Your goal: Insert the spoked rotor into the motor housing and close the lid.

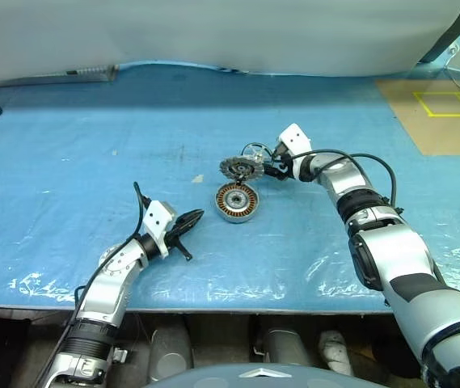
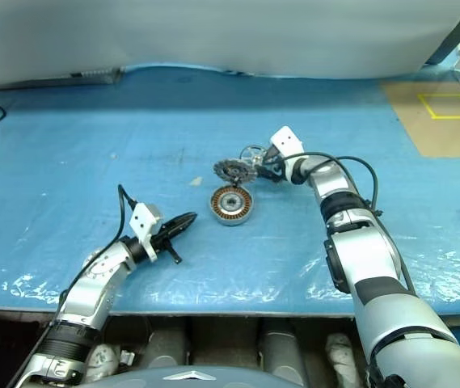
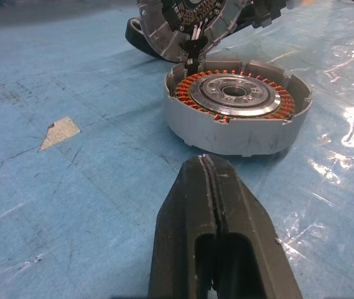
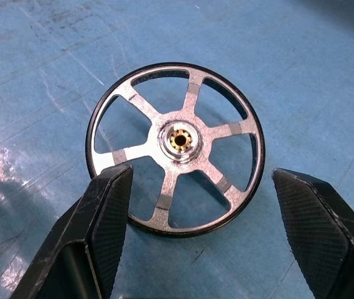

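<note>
blue plastic sheeting covers the tabletop [image 1: 68,162], wrinkled and shiny along its near edge, with a pale wall behind and a brown board marked with yellow tape [image 1: 444,109] at the far right corner. near the middle of the sheet sits the motor housing [image 1: 237,202], a short grey cylinder lying open-side up, its copper windings ringed around a silver hub. the lid [image 1: 241,168] stands tilted up at the housing's far edge, joined to it there, finned face toward the camera.

the spoked rotor [image 4: 175,147] lies flat on the blue sheet, a dark rim with six silver spokes and a brass-coloured centre; in the right wrist view it lies in front of and between the right hand's [image 4: 223,215] two black fingers, which are spread wide and hold nothing. from the head views that hand [image 1: 268,168] is just beside the raised lid.

the left hand [image 1: 187,222] hovers near the housing's left side, apart from it, its fingers pressed together on nothing and pointing toward the housing.
</note>
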